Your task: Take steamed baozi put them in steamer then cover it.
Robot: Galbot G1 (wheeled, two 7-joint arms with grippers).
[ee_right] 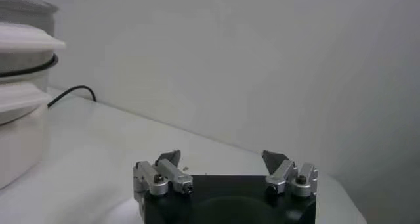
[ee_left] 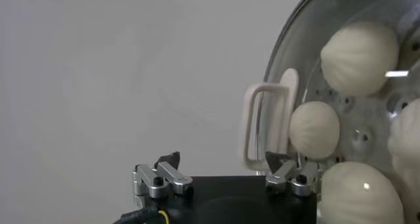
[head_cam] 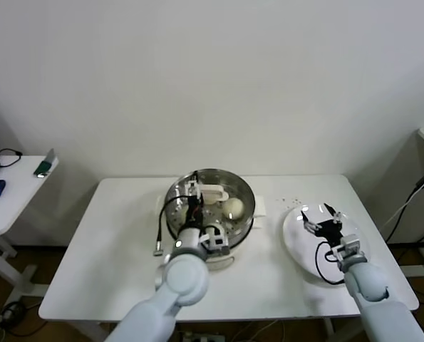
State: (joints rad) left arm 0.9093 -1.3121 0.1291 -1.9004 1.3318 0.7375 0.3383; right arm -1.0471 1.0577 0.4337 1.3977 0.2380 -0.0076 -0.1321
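The steamer (head_cam: 246,192) is a shiny steel pot on a white base in the middle of the white table. Several pale round baozi (ee_left: 359,56) lie on its perforated tray; the head view shows one baozi (head_cam: 233,207), the rest hidden by my left arm. My left gripper (head_cam: 197,196) hangs over the steamer's left half, open and holding nothing (ee_left: 223,161), next to the white handle on top of the lid. My right gripper (head_cam: 324,216) is open and holds nothing (ee_right: 222,158), above the flat white plate (head_cam: 297,246), which carries no baozi that I can see.
A black cable (head_cam: 159,228) hangs from my left gripper, left of the steamer. The steamer's white base (ee_right: 20,113) shows at the edge of the right wrist view. A low side table (head_cam: 12,192) with small items stands far left. A wall runs behind the table.
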